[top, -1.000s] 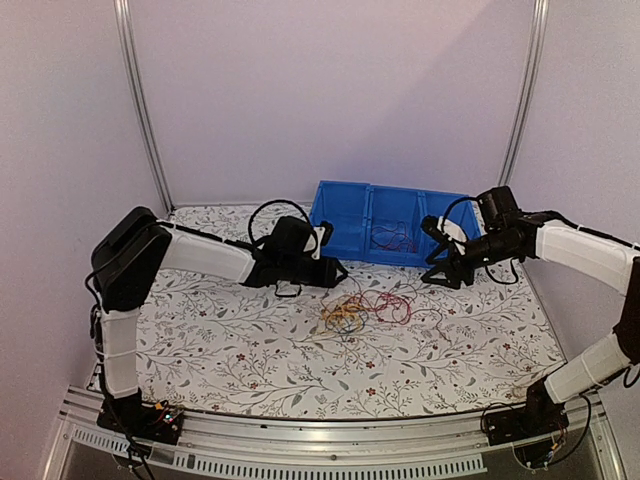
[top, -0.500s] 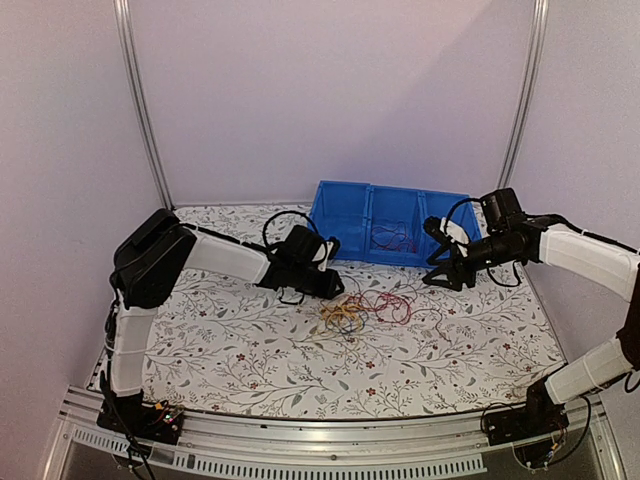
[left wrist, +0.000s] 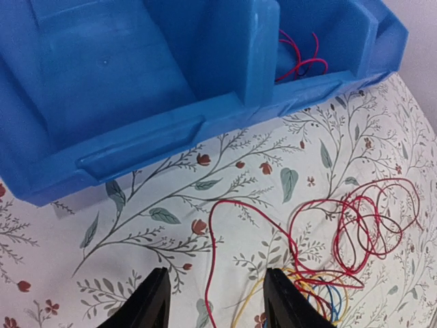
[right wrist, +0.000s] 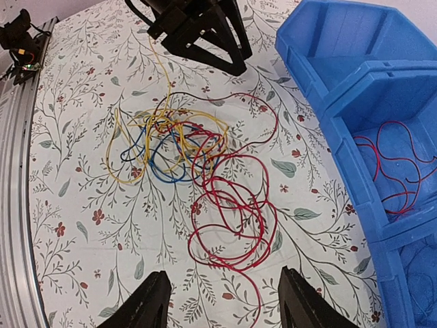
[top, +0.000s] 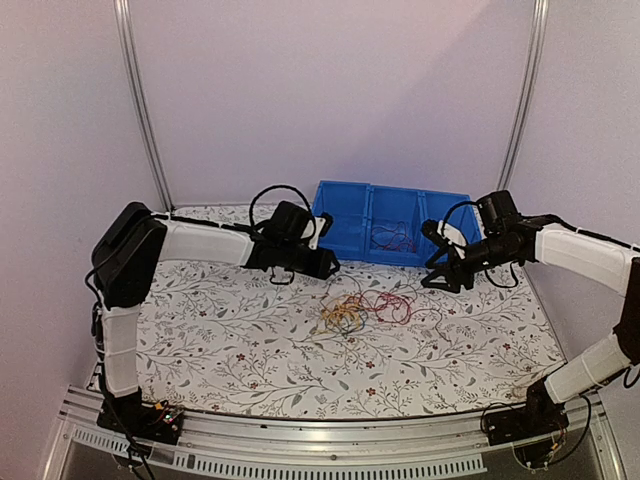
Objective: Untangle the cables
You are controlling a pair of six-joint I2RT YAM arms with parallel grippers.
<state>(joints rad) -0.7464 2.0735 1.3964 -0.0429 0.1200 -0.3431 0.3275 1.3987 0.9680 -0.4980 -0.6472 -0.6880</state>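
Observation:
The cables (top: pixel 365 308) lie in a loose tangle on the floral table, in front of the blue bin. In the right wrist view the red loops (right wrist: pixel 229 212) lie nearest, with the yellow and blue loops (right wrist: pixel 164 143) and a dark wire beyond. My left gripper (top: pixel 325 265) is open and empty, a little above the table between the bin and the tangle's left edge. In its wrist view (left wrist: pixel 218 304) a red strand (left wrist: pixel 212 246) runs between the fingers. My right gripper (top: pixel 432 275) is open and empty, raised to the right of the tangle, which shows between its fingers (right wrist: pixel 225 304).
A blue three-compartment bin (top: pixel 345 225) stands at the back of the table, with a red wire (top: pixel 395 238) in its middle compartment. The bin's front wall (left wrist: pixel 136 147) is close ahead of my left gripper. A metal rail (top: pixel 300 440) runs along the near edge.
My left gripper dipped toward the tangle's left edge, then drew back up toward the bin. My right gripper has barely moved. The cables lie as before.

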